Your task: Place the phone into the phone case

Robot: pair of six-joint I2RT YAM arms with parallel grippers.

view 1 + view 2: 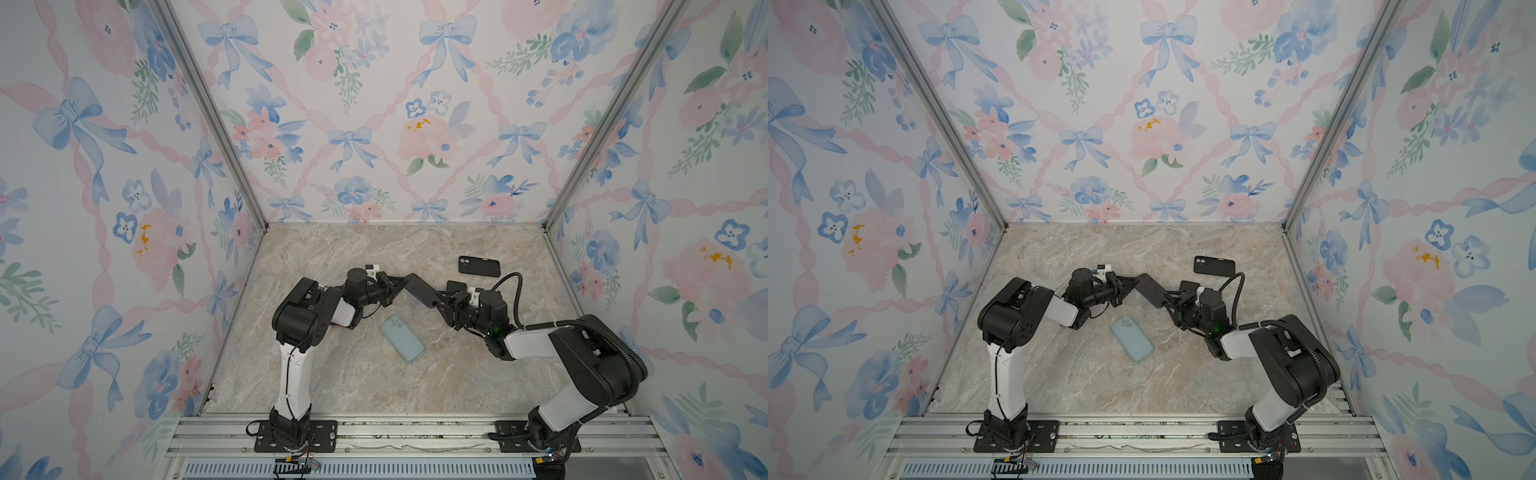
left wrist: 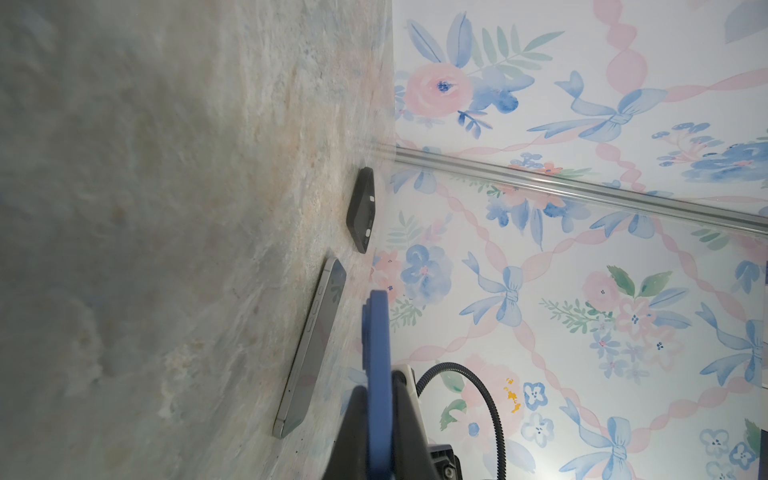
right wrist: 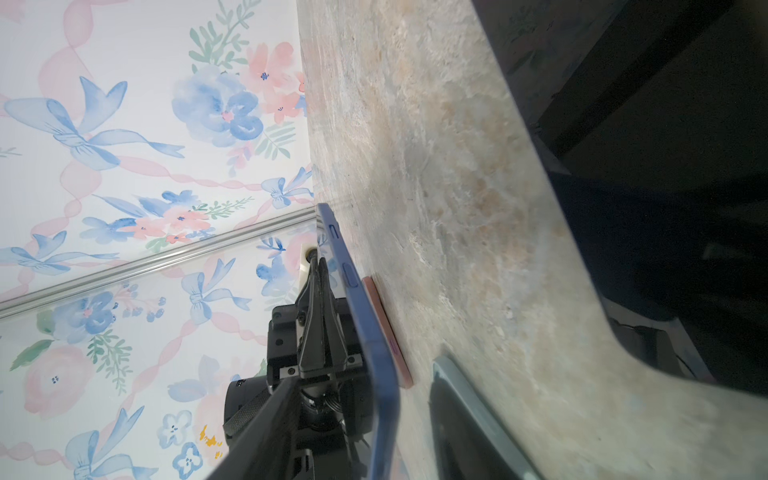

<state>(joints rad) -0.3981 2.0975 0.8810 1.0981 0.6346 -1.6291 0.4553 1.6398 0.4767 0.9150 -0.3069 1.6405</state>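
Illumination in both top views is bright, diffuse, even; shadows on the surface [image 1: 332, 386] are faint. Wide-angle distortion splays the frame posts [image 1: 209, 108] toward 10 and 2 o'clock. In the left wrist view, the phone case [image 2: 378, 374] at 6 o'clock is defocused.

Case [image 1: 419, 291] between left gripper [image 1: 399, 283] jaws: dark blue, plain. Case [image 1: 402, 338] on table, near side of both jaws: pale blue-grey. Black case [image 1: 478, 266] beyond right gripper [image 1: 439, 300] jaws: matte black. Tabletop [image 1: 332, 257] under jaws: veined in beige and grey, marble-like. Walls [image 1: 374, 104]: white, patterned with blue bows, pink ribbons, pink roses, green leaves. Left arm [image 1: 295, 365], right arm [image 1: 536, 345]: black joints, white links.
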